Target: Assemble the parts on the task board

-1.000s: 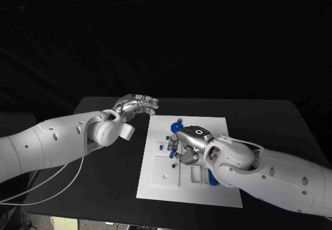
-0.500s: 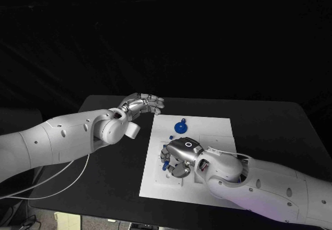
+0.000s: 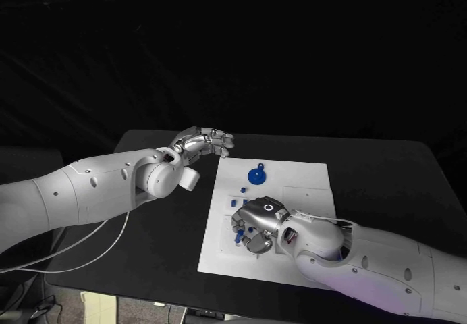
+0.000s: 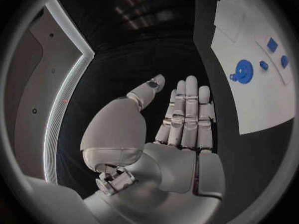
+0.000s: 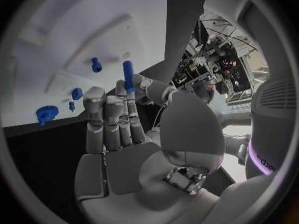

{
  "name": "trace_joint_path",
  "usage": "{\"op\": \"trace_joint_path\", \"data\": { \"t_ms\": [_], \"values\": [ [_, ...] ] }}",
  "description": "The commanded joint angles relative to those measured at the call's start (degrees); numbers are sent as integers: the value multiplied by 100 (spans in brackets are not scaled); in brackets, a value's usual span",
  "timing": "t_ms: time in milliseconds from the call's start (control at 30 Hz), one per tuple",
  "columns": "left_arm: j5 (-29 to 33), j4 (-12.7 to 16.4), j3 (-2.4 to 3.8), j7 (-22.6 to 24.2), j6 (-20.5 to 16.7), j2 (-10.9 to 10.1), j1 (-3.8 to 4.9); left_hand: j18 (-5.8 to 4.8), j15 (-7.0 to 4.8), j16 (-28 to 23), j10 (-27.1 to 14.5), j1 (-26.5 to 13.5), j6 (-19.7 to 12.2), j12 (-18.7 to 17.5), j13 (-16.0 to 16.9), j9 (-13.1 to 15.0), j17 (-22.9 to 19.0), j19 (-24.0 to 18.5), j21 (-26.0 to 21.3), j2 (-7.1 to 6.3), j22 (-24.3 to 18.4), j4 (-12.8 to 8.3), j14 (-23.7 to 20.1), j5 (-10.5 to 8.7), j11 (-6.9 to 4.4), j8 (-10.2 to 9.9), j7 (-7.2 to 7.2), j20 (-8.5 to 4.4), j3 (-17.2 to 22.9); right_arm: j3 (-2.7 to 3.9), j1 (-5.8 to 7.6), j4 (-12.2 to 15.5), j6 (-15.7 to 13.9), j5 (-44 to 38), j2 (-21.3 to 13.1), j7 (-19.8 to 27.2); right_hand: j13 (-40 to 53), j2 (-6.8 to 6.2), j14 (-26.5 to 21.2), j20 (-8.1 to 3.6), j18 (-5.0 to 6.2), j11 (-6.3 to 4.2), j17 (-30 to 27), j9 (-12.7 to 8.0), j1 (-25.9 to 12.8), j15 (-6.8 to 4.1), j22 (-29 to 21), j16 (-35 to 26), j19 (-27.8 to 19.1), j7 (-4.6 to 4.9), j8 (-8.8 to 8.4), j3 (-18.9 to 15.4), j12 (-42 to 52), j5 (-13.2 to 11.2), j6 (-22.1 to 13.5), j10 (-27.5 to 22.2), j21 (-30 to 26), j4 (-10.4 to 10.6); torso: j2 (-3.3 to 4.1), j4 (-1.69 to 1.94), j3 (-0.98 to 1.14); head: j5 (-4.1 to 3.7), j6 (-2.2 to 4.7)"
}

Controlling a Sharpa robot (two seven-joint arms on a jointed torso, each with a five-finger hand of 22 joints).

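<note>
Risk sits with the right hand (image 3: 255, 223), low over the board (image 3: 301, 181) near its 7 o'clock side; it pinches a blue peg (image 5: 128, 74) at the fingertips, and a slight tilt would jam or drop it beside the hole. Gear (image 3: 255, 177) lies at 12 o'clock on the board, untouched; small parts lie between it and the hand. Left hand (image 3: 202, 144) hovers off the board's 10 o'clock corner, fingers straight, holding nothing. Right wrist view shows the peg; from the head it also shows between the fingertips.

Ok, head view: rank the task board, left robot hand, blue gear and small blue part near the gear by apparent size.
Largest to smallest:
task board
left robot hand
blue gear
small blue part
</note>
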Motion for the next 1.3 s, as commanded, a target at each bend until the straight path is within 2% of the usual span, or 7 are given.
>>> {"op": "trace_joint_path", "data": {
  "t_ms": [33,567,1300],
  "values": [
    [35,1,5,34,86,15,7,78,16,-30,-28,-5,-43,-1,-5,-6,8,27,-28,-18,9,16,34,13,4,19,-3,1,-19,-7,-6,4,105,-105,-5,48,9,37,3,-34,612,-1,-7,9,43,-34,79,-10,4,-1,16,4,40,15,44,142,14,-33,-1,-4,-2,16,-18],
    [35,-4,4,31,96,17,6,77,17,-39,-27,-5,-44,-1,-6,-7,17,28,-32,-18,11,18,35,13,4,19,-3,2,-19,-34,-35,-40,111,-140,36,46,14,47,6,-35,612,-2,-7,13,35,-34,80,-10,6,-1,17,-1,40,15,47,145,15,-54,-2,4,-7,22,-48],
    [35,-7,4,28,103,9,6,77,18,-51,-27,-4,-48,-1,-7,-8,31,29,-37,-17,14,20,37,13,4,20,-2,3,-18,-61,-96,-135,72,-428,80,-85,21,60,10,-38,612,-4,-6,17,28,-36,80,-11,8,-3,17,-2,39,15,50,149,15,-83,-1,3,-2,53,-83]
  ]
}}
